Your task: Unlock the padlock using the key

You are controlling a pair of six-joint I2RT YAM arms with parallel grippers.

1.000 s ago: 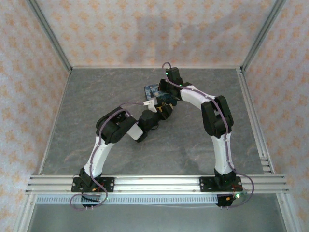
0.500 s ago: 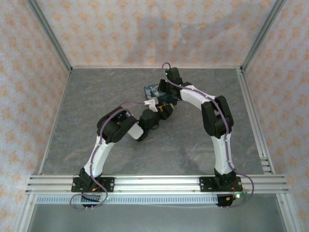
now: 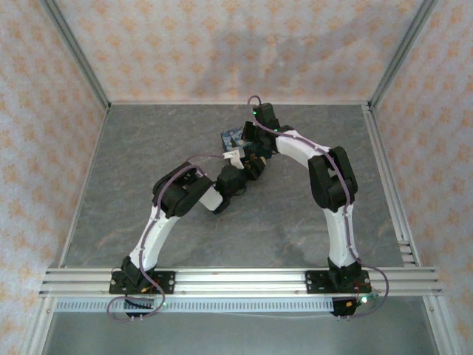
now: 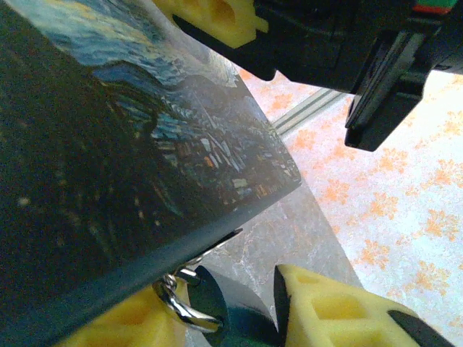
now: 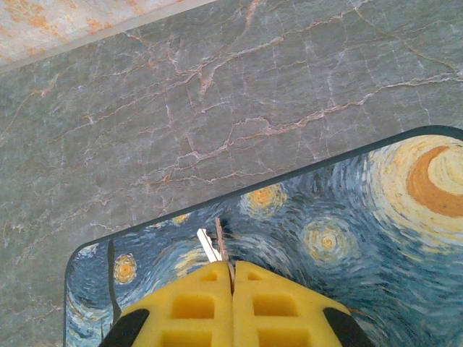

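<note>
The padlock [image 4: 233,312] shows in the left wrist view as a dark teal body with a silvery ring [image 4: 181,307] at its side. It sits between the yellow fingers [image 4: 329,303] of my left gripper [image 4: 231,322], which are still closing on it from both sides, just under the edge of the blue starry tin [image 4: 108,166]. My right gripper [image 5: 232,266] is shut on the key [image 5: 220,238], whose thin blade sticks out from the fingertips over the tin's lid [image 5: 347,238]; a second pale blade [image 5: 208,246] lies beside it. From above, both grippers [image 3: 250,167] [image 3: 256,151] meet at the tin [image 3: 232,137].
The tin rests on the grey marbled table [image 3: 148,155], toward the back middle. Patterned walls [image 3: 222,44] and metal frame posts [image 3: 81,52] close in the table. A rail [image 3: 236,279] runs along the near edge by the arm bases.
My left arm has edged forward toward the tin, and its jaws are narrowing onto the padlock. The right arm has stayed where it was, shut on the key.
</note>
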